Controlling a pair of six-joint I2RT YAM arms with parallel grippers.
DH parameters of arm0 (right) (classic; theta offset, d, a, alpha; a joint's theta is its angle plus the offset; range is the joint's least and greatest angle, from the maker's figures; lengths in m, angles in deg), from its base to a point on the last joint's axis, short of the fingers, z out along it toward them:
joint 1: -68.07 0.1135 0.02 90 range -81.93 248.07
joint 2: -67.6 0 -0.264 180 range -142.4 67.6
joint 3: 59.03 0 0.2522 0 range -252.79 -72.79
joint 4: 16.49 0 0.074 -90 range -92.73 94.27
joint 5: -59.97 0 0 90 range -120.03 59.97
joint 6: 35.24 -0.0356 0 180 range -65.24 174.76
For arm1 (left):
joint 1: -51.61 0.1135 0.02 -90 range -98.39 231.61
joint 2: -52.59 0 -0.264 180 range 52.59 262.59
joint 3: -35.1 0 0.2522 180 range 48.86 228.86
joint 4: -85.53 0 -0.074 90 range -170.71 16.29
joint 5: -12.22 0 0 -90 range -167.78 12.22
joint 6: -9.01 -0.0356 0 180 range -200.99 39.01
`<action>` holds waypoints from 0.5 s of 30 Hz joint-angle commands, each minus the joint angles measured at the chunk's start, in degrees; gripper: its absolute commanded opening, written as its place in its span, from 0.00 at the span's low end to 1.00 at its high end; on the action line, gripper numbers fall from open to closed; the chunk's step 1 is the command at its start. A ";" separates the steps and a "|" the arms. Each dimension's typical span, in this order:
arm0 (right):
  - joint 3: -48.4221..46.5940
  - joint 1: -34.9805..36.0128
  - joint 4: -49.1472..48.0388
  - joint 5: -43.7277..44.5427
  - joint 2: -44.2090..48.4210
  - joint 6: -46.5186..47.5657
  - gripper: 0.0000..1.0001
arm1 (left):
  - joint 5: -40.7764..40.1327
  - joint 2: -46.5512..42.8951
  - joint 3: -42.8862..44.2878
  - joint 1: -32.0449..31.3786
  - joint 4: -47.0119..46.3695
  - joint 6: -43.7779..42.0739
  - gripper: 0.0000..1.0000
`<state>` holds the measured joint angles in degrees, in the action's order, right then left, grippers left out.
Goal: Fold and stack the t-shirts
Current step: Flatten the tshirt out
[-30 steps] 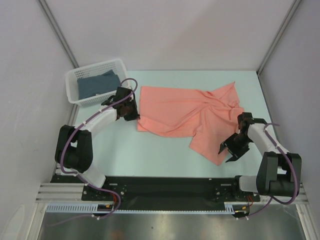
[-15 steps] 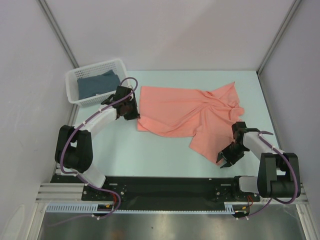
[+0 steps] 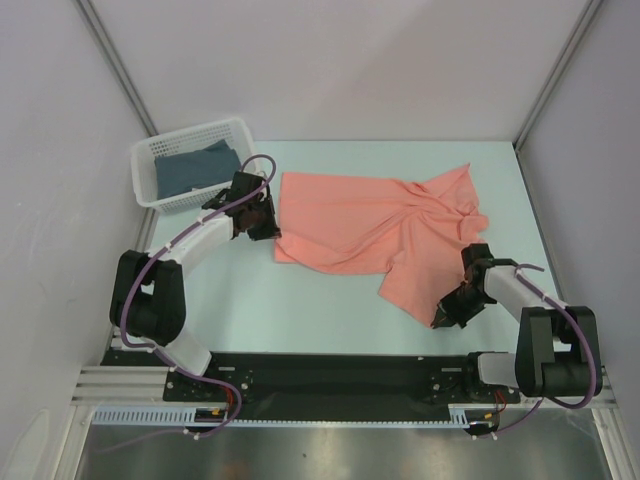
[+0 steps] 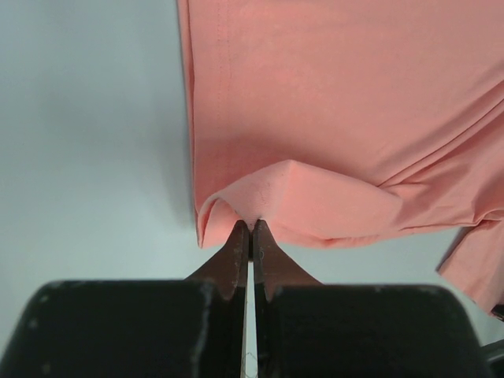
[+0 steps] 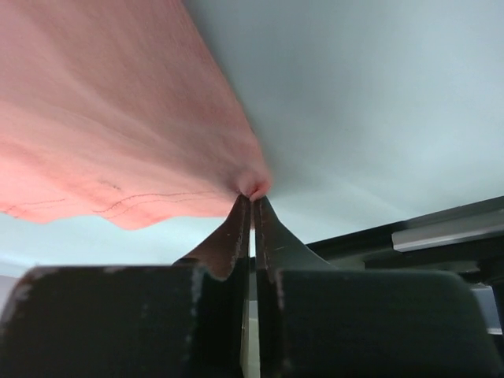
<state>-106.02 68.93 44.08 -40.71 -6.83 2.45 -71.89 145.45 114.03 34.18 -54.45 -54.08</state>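
Risk: both pinches are thin. Right gripper (image 5: 252, 201) is clenched on just the near-right corner tip of the salmon-pink t-shirt (image 3: 380, 225), and left gripper (image 4: 250, 228) is clamped on a small fold at its left hem. A hard pull could slip either out. Shirt lies rumpled mid-table. The dark slate-blue t-shirt (image 3: 195, 170) sits in the white basket (image 3: 150, 160), far left.

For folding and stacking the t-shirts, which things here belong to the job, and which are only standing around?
Job: salmon-pink t-shirt, pinched by the left gripper and the right gripper; dark slate-blue t-shirt, lying in the white basket.
Not the job: white basket; table.
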 commanded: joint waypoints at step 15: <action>-48.66 -15.01 -0.23 9.17 -1.68 19.95 0.00 | -11.68 -11.19 8.66 0.38 8.72 -8.89 0.00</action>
<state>-148.12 55.66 41.93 -34.05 -9.63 15.17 -79.19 140.53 118.69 34.27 -46.69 -58.69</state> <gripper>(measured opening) 0.019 0.012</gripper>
